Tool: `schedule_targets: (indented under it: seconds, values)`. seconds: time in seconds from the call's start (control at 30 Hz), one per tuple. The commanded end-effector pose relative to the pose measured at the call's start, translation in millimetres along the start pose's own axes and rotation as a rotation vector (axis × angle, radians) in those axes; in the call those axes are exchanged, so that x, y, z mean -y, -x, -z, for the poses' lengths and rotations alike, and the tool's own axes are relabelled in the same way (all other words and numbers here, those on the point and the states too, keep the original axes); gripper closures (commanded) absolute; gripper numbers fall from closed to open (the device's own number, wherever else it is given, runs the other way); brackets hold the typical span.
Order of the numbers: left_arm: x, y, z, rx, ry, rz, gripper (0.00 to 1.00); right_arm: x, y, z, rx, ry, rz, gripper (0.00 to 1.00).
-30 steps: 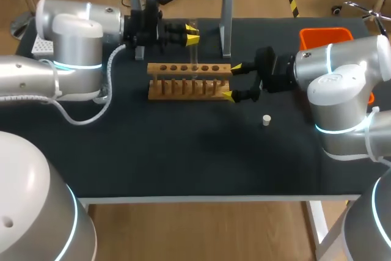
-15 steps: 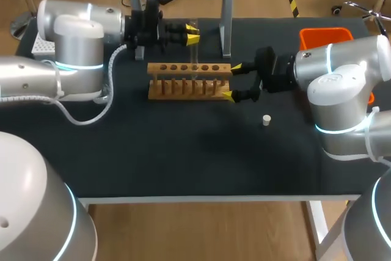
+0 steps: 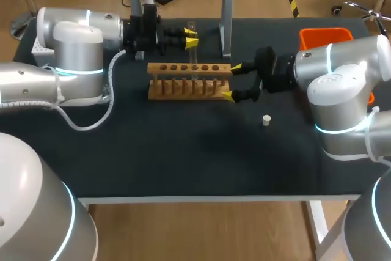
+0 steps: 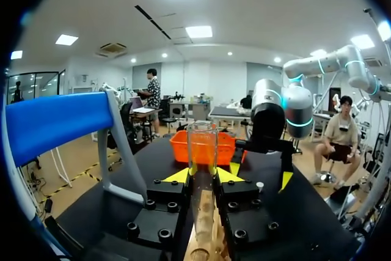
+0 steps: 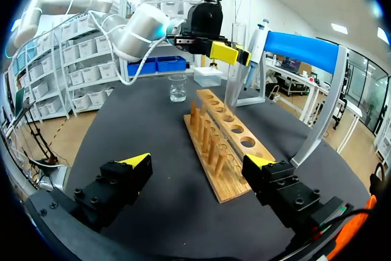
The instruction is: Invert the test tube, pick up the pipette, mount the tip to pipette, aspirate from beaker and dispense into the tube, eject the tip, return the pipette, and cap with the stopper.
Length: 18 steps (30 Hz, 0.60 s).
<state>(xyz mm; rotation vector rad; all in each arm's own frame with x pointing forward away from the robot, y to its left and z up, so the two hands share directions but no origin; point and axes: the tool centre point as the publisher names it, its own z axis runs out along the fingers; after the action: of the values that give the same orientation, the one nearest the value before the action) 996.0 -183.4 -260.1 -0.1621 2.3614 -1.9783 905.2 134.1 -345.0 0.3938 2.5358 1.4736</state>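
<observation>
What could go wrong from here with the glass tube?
1. The left pincer holds the test tube by narrow tips alone; turned over, it might slip and drop.
2. Its lower end is in a hole of the rack and could catch there.
3. The right pincer stands open at the rack's end, so the rack may shift.

My left arm [image 3: 76, 47], upper left of the head view, and right arm [image 3: 342, 84], at the right edge: silver-grey rounded housings with glowing cyan rings at the joints. A white cable [image 3: 91, 119] loops off the left arm. Left gripper [image 3: 192, 36] and right gripper [image 3: 232, 82]: black blocks, socket-head screws [image 4: 164, 235], yellow wedge tips.
</observation>
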Motion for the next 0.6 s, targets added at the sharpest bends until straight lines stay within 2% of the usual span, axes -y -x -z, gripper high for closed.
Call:
schedule_targets:
  seconds: [0.03, 0.6]
  values:
    - [-1.9, 1.1, -1.4, 0.006, -0.003, -0.008, 1.0, 0.5, 0.5, 0.8, -0.002, 0.001, 0.001, 0.0]
    - [-7.6, 2.3, 1.9, 0.035, 0.005, -0.022, 1.0, 0.5, 0.5, 0.8, -0.002, 0.001, 0.001, 0.0]
